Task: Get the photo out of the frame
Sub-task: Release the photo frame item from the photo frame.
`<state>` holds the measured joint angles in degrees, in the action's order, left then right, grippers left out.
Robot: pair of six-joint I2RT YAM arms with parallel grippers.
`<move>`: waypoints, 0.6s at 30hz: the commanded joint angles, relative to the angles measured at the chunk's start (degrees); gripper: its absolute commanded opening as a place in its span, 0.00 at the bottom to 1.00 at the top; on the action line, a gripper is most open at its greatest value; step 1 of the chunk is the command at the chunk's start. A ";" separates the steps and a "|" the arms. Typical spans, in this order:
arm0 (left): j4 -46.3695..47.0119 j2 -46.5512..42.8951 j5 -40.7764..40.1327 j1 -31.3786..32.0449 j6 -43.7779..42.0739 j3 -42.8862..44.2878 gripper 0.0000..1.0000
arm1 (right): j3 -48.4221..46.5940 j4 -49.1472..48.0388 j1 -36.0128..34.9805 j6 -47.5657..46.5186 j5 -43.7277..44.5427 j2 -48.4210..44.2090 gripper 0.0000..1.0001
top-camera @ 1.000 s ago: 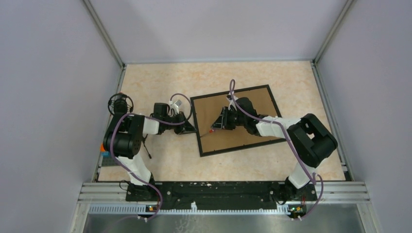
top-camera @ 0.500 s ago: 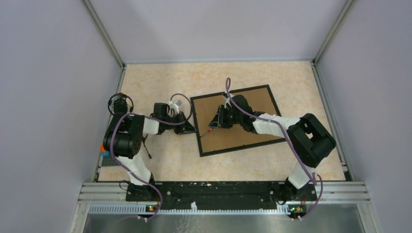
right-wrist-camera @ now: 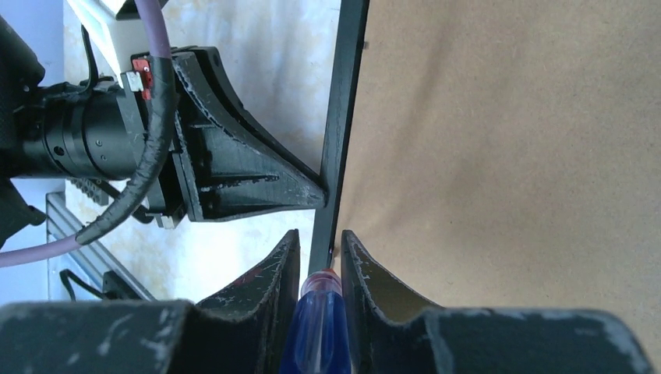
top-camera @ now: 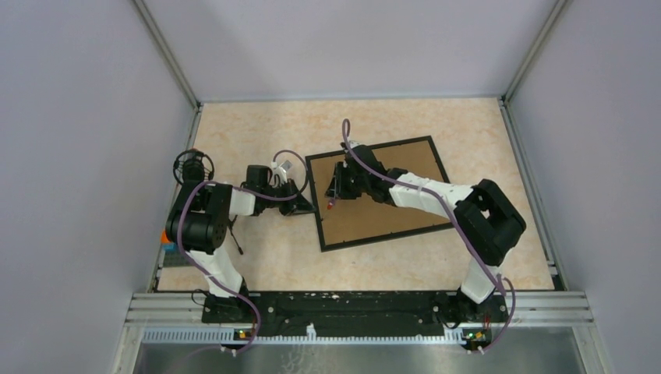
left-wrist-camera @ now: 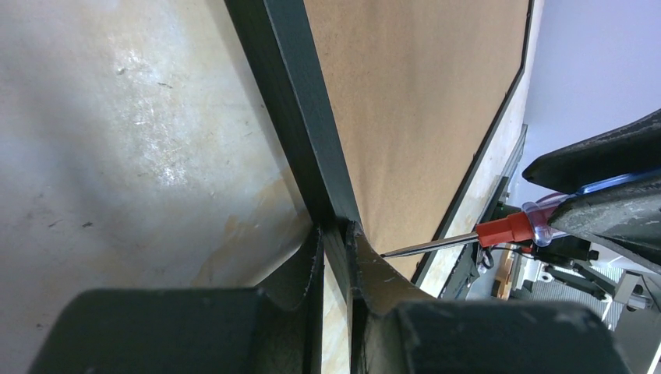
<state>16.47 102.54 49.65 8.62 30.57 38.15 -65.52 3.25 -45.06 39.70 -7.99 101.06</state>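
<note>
The frame (top-camera: 372, 223) lies face down on the table, its brown board back up inside a thin black rim. The photo is hidden under that board. My left gripper (top-camera: 309, 208) is shut on the frame's left rim (left-wrist-camera: 308, 140), one finger on each side of it. My right gripper (top-camera: 334, 193) hovers over the board just inside the same rim, shut on a screwdriver (right-wrist-camera: 321, 327) with a blue handle and red collar. The screwdriver's shaft (left-wrist-camera: 436, 245) points down toward the board's left edge, close to the left fingers (right-wrist-camera: 257, 183).
Grey walls close in the table on three sides, with metal posts at the back corners. An aluminium rail (top-camera: 358, 305) runs along the near edge by the arm bases. A small orange and blue object (top-camera: 165, 238) sits at the far left edge.
My right gripper has carried the screwdriver left and toward the back, a little closer to the board's left rim. The left gripper and the frame stay put.
</note>
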 commanded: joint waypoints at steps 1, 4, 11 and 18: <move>-2.15 3.51 -5.98 1.92 -1.66 -0.99 0.13 | -3.57 3.00 -6.14 3.25 -4.33 3.89 0.00; -2.15 3.55 -5.92 1.92 -1.65 -1.02 0.13 | -4.56 3.13 -6.97 3.18 -3.59 4.45 0.00; -2.23 3.78 -5.79 1.92 -1.65 -0.81 0.12 | -7.94 4.12 -8.38 2.98 -1.87 6.03 0.00; -2.38 3.79 -5.92 1.92 -1.56 -0.84 0.12 | -10.82 5.08 -10.60 3.04 -0.54 7.29 0.00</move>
<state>16.51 102.65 49.74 8.60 30.87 38.17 -74.02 10.63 -48.97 37.36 -0.36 104.81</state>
